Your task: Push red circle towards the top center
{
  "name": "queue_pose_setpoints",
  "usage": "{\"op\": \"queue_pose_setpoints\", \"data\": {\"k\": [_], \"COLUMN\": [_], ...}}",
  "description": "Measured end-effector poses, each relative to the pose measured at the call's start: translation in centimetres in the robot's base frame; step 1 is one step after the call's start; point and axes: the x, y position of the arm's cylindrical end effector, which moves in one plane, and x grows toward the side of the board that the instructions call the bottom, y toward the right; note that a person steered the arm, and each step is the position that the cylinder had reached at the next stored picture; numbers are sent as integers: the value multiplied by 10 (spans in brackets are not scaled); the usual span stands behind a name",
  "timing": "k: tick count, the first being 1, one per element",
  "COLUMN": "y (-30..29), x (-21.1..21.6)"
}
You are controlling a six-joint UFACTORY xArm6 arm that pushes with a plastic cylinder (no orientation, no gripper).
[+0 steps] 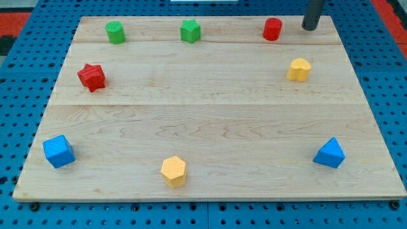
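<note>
The red circle is a short red cylinder at the top of the wooden board, right of centre. My tip is the lower end of a dark rod coming down from the view's top edge. It stands just to the right of the red circle, with a small gap between them, near the board's top right corner.
A green star sits at top centre and a green circle at top left. A red star is on the left. A yellow block is on the right, a yellow hexagon at the bottom. Blue blocks sit bottom left and bottom right.
</note>
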Motion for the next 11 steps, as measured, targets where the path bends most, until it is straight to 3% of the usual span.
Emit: {"op": "queue_pose_setpoints", "data": {"k": [1,3,5,6,7,8,9,11], "y": [-40,-5,-87,-100,-71,-101,-141,-134], "x": [20,-6,-6,-6,14,15,1,-32]}}
